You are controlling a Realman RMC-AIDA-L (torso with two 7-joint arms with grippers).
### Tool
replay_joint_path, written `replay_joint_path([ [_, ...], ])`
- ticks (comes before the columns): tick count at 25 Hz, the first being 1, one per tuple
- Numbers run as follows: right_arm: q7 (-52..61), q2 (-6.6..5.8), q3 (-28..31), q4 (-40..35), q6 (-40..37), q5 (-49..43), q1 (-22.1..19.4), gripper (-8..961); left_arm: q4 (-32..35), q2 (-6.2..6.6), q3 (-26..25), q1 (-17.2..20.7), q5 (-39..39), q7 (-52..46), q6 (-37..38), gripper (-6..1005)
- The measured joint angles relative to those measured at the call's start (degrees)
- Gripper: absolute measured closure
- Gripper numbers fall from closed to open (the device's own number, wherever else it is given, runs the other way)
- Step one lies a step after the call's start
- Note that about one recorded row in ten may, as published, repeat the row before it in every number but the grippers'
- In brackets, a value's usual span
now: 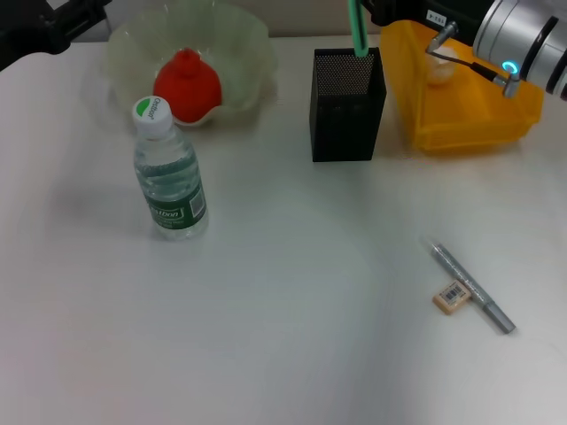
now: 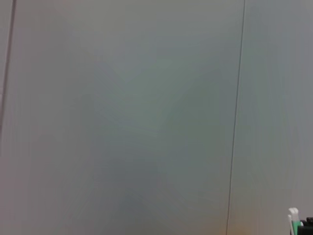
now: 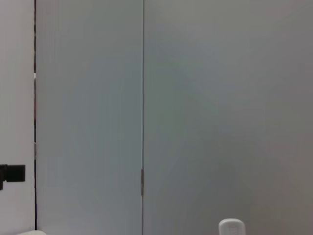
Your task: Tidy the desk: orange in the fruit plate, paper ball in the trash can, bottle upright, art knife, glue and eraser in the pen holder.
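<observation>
Still lying flat, the thin, stiff, light knife (image 1: 473, 288) is needing a mid-barrel pinch; both grippers are partly open.

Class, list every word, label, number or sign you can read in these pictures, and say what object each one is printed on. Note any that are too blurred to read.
Bottle cap: green-and-white logo with a word, too blurred to read.
Bottle label: white lettering on green, too small to read.
Eraser: a barcode, digits unreadable.
Right arm's black plate near the top edge: white characters, unreadable.
Pen holder, trash can, art knife: no text visible.
Both wrist views: none.
</observation>
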Motion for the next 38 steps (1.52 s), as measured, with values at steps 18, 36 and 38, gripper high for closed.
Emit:
replay_joint_path([
  [18,2.2,0.2,-2.0,0.0,-2.7,-0.1,-3.6,582,0.0,0.02,0.2,0.0,-0.1,0.1,1.1,336],
  [36,54.3,-1.19,-16.6,-44.5,-24.2,-26.6,-13.2,543,0.0,0.12,0.2,-1.4,-0.1,0.1,0.8,336],
  [38,56.2,-1.65,-16.5,-45.1,-27.3,-28.5,-12.1,543,-0.1,0.11,0.1,-1.6,-0.1,0.1,0.3,336],
])
